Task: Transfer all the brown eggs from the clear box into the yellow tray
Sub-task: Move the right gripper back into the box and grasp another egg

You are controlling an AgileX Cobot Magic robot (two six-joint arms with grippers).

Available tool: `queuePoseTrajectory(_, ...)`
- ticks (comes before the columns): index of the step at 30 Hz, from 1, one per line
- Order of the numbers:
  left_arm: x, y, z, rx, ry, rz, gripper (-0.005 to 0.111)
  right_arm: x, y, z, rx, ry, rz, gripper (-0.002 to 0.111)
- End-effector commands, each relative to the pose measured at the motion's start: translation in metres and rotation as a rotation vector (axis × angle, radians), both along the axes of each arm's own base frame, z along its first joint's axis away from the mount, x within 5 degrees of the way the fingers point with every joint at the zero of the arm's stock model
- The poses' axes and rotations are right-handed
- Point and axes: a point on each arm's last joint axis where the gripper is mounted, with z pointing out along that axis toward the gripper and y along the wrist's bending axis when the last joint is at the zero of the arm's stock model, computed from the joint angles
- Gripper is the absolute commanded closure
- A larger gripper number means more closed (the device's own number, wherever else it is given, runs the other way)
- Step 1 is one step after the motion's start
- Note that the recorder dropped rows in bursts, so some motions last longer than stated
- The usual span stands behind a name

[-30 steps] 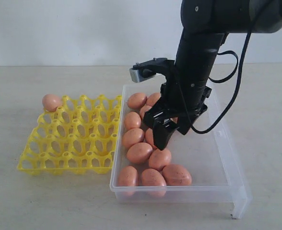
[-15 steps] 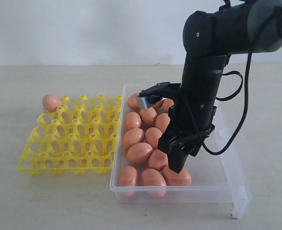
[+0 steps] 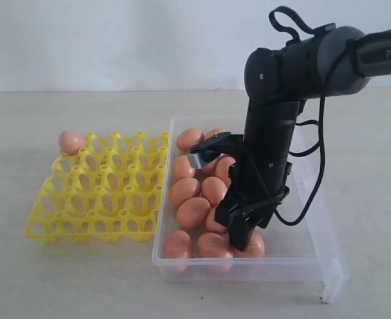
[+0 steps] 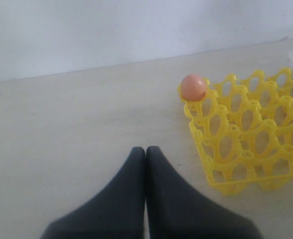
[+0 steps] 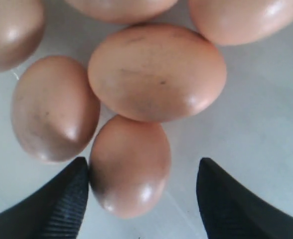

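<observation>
- Right arm has swung down and forward since a second ago. It was up over the middle of the pile, and now the right gripper [image 3: 242,239] is low among the brown eggs [image 3: 193,211] at the front end of the clear box [image 3: 295,229].
- Looks to me like it's lining up the next pick. Only one egg [image 3: 71,141] sits in the yellow tray [image 3: 82,234] so far, in the far left corner cup. The rest are still bunched along the tray side of the box, so it's early days.
- From the wrist, its jaws are apart and straddle one egg [image 5: 129,167]. One finger is right up against the shell and the other has a clear gap, so nothing's clamped yet.
- Left gripper [image 4: 145,154] has its jaws pressed together, holding nothing, above the bare desk [image 4: 62,124] near the tray's corner.
- Eggs are smooth, matte orange-brown with faint speckles, rounded enough to roll off each other if nudged. The box is see-through plastic with low walls. The tray is a bright, open grid of cups with pointy posts.
</observation>
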Motion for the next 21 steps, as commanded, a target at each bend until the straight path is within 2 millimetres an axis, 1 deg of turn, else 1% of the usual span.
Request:
queuePoseTrajectory(1, 0.000, 0.000, 0.000, -0.013, -0.013, 0.008, 0.111, 0.002, 0.001, 0.001, 0.021, -0.032, 0.038, 0.049)
queuePoseTrajectory(5, 0.000, 0.000, 0.000, -0.013, -0.013, 0.008, 0.111, 0.003, 0.002, 0.000, 0.030, -0.046, 0.062, 0.049)
queuePoseTrajectory(9, 0.000, 0.000, 0.000, -0.013, -0.013, 0.008, 0.111, 0.004, 0.003, -0.003, 0.037, -0.051, 0.047, 0.049)
queuePoseTrajectory(18, 0.000, 0.000, 0.000, -0.013, -0.013, 0.008, 0.111, 0.004, 0.004, -0.019, -0.033, 0.027, -0.216, 0.049)
queuePoseTrajectory(21, 0.000, 0.000, 0.000, -0.013, -0.013, 0.008, 0.111, 0.004, 0.005, -0.023, -0.046, 0.041, -0.247, 0.049)
